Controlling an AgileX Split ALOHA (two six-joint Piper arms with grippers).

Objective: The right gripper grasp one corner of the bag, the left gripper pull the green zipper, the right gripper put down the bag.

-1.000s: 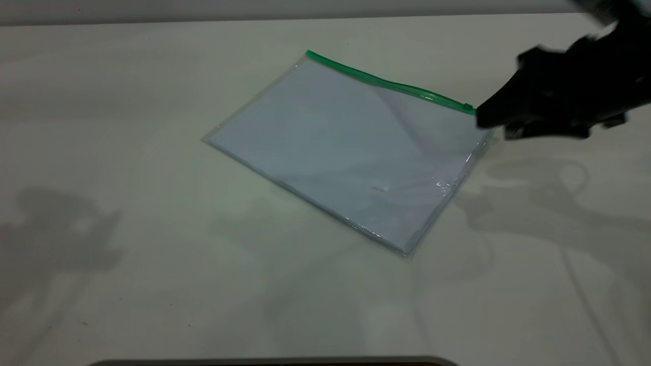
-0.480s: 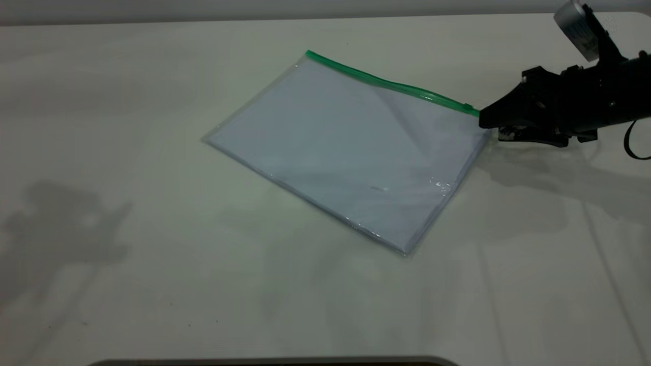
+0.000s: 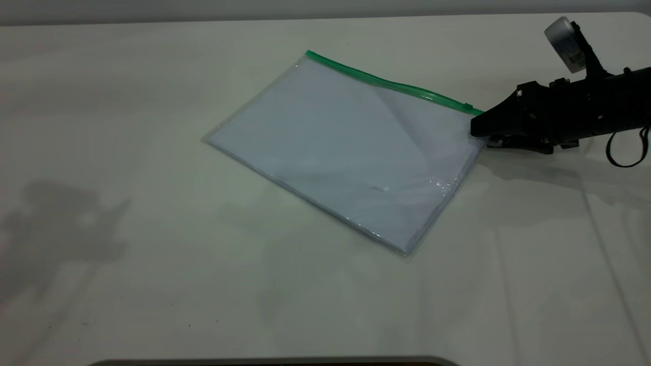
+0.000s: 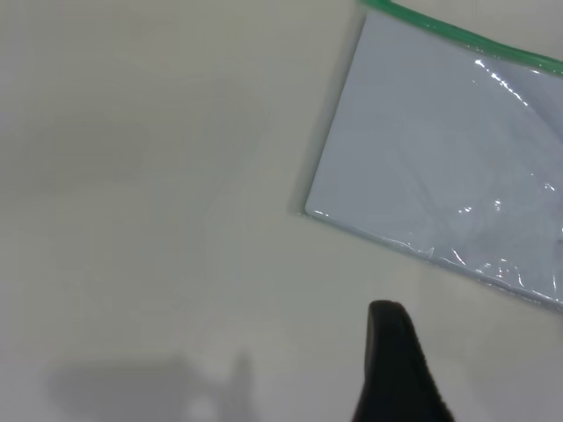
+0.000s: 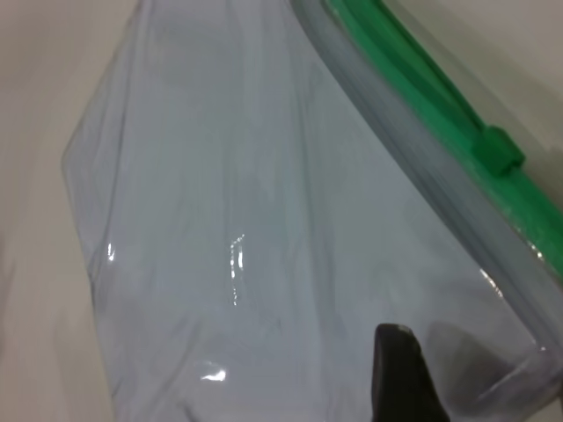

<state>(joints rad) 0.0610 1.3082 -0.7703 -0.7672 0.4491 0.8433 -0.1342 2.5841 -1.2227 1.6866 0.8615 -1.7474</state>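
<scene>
A: Where's the bag [image 3: 351,152] rn?

B: Flat on the desk [image 3: 152,254], turned at an angle, roughly mid-desk and a bit toward my right side. Clear plastic w/ white sheets inside. The green zipper [image 3: 391,85] runs along the far long edge, and its slider tab [image 3: 467,106] sits at the end nearest my right arm.

A: And your right pincer?

B: My right pincer [image 3: 478,129] is low over the desk, tip at the bag's corner just below the zipper end. From the exterior view the black tip overlaps that corner. In the right wrist view one dark fingertip [image 5: 400,374] lies over the plastic close to the corner, zipper [image 5: 422,105] and tab [image 5: 500,149] just beside it.

A: Clamped on it or not?

B: Not clamped, it's part open. Only one finger shows in the wrist view, and the exterior view has the jaws as one dark wedge, so the gap is hard to see.

A: Left side?

B: My left pincer is out of the exterior view. The left wrist view shows just one black finger [image 4: 396,369] above bare desk, well apart from the bag's near corner [image 4: 310,211]. It's open
</scene>
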